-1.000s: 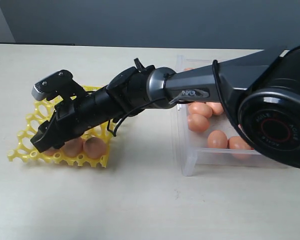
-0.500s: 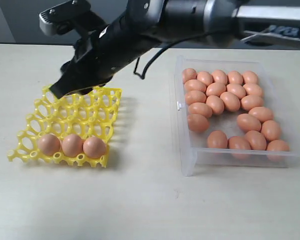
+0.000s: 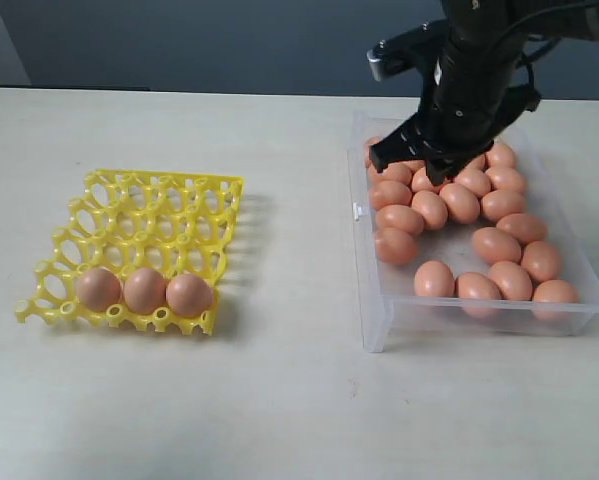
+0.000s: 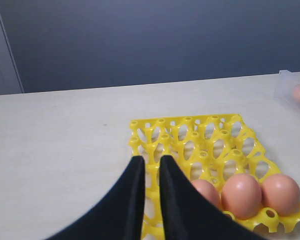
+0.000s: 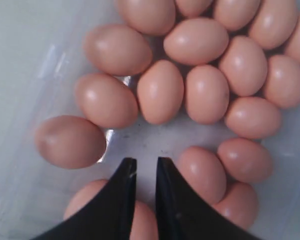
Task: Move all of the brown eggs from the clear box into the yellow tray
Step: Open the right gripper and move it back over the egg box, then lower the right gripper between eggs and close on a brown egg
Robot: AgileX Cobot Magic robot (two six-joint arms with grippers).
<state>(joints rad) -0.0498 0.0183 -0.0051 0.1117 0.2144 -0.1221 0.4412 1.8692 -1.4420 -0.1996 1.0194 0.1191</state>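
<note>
Eggs (image 3: 460, 203) crowd the clear box (image 3: 379, 322), so the right tool (image 5: 145, 161) hangs over them, empty, jaws nearly pressed together, likely choosing one. Three sit in the yellow tray (image 3: 159, 205); the left tool (image 4: 151, 160) is likewise closed.

No legible txt, label, brand or no. in any view: none on the brown eggs (image 3: 459, 200), the yellow tray (image 3: 159, 195) or the clear box (image 3: 374, 320).
</note>
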